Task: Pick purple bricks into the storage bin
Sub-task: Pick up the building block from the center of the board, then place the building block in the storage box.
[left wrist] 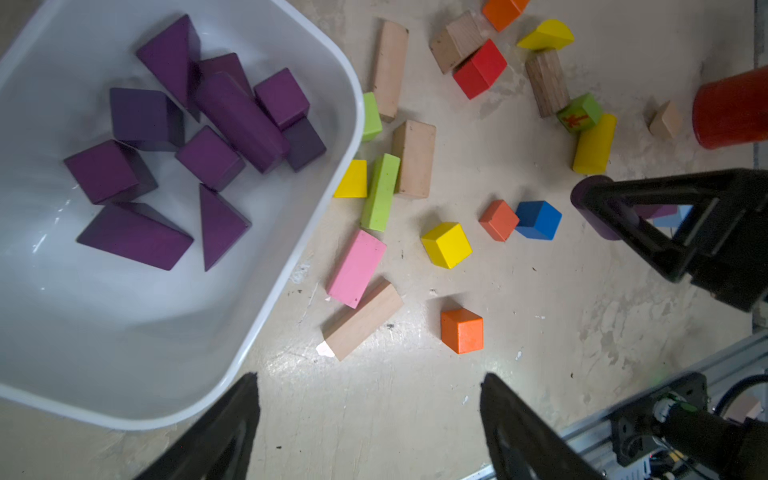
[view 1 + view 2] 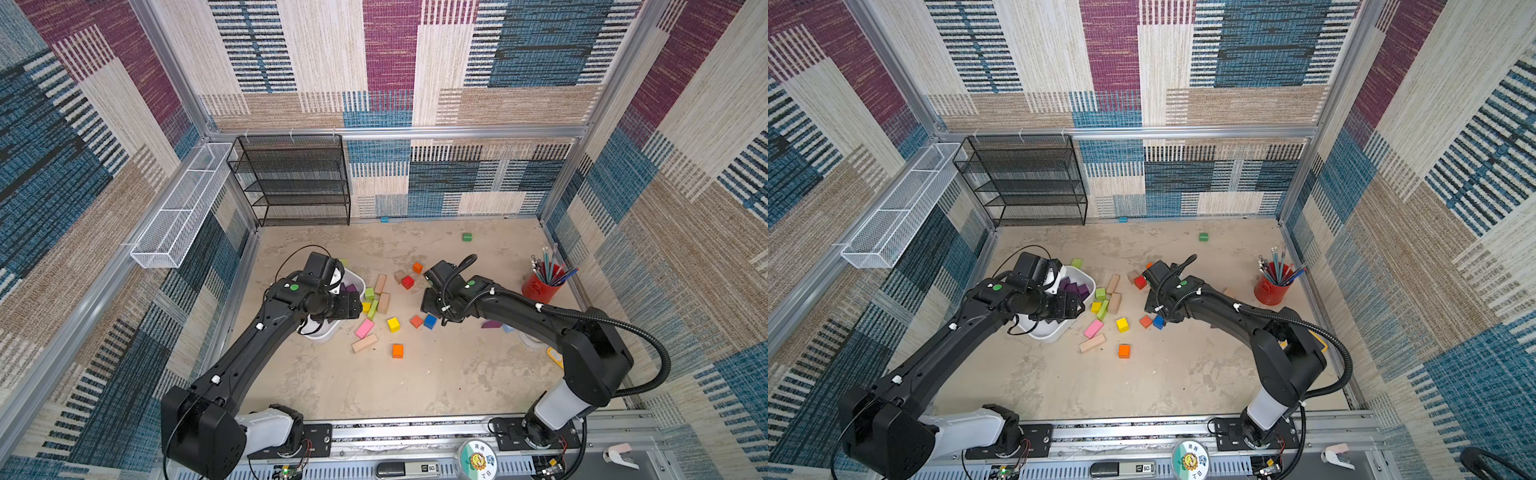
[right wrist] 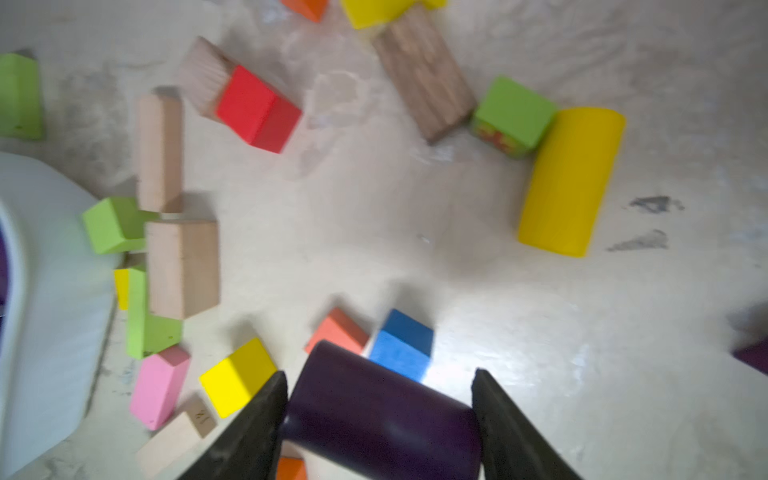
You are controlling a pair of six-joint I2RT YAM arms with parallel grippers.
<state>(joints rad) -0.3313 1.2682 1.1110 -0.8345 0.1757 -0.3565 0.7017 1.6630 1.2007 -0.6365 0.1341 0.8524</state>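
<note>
Near the blue cube (image 3: pixel 401 349), right end effector (image 3: pixel 378 374) apparently grips purple cylinder (image 3: pixel 374 415).

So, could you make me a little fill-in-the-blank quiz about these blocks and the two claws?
1. The right gripper is shut on a dark-purple block shaped like a ____.
2. The purple bricks already sorted lie inside the storage bin, whose colour is ____.
3. The left gripper is open and holds ____.
4. The pencils stand in a cup coloured ____.
Missing words: cylinder; white; nothing; red.
</note>
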